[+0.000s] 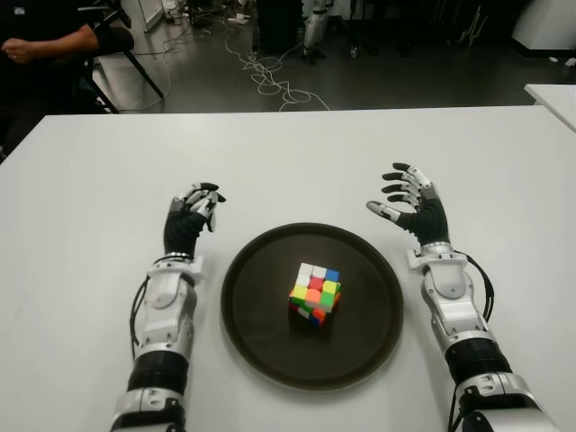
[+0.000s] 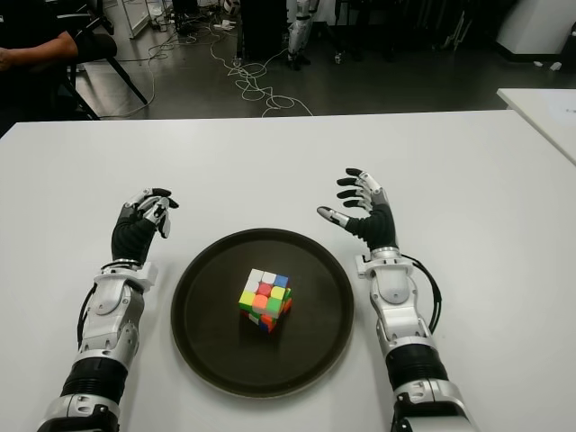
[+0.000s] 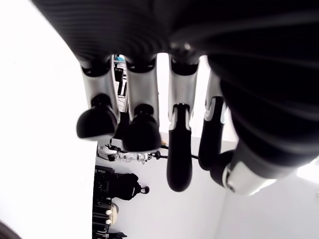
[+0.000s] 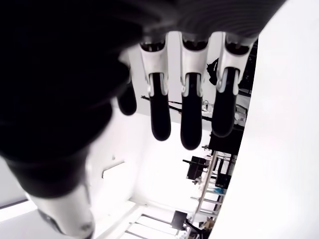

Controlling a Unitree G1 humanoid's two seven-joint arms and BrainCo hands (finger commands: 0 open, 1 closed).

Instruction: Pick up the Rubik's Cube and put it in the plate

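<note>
Rubik's Cube [image 1: 315, 293] already sits in the plate [image 1: 256, 310], frame centre-bottom. My left hand [image 1: 189, 220] left of it, fingers half-curled, empty. My right hand [image 1: 412, 205] right, fingers splayed, released. Placement looks done; next, just stay clear.

The Rubik's Cube [image 1: 315, 293] shows a scramble on top: white, blue, red, orange, yellow and green squares in a black grid, with orange and red along its lower edge. The plate [image 1: 261, 270] under it is dark brown, nearly black, plain and glossy. The table [image 1: 297, 162] is flat white. Both hands, the left hand [image 1: 189, 220] and right hand [image 1: 412, 209], have black palms, and their fingers [image 1: 396, 168] are silver-grey tipped with black pads.
</note>
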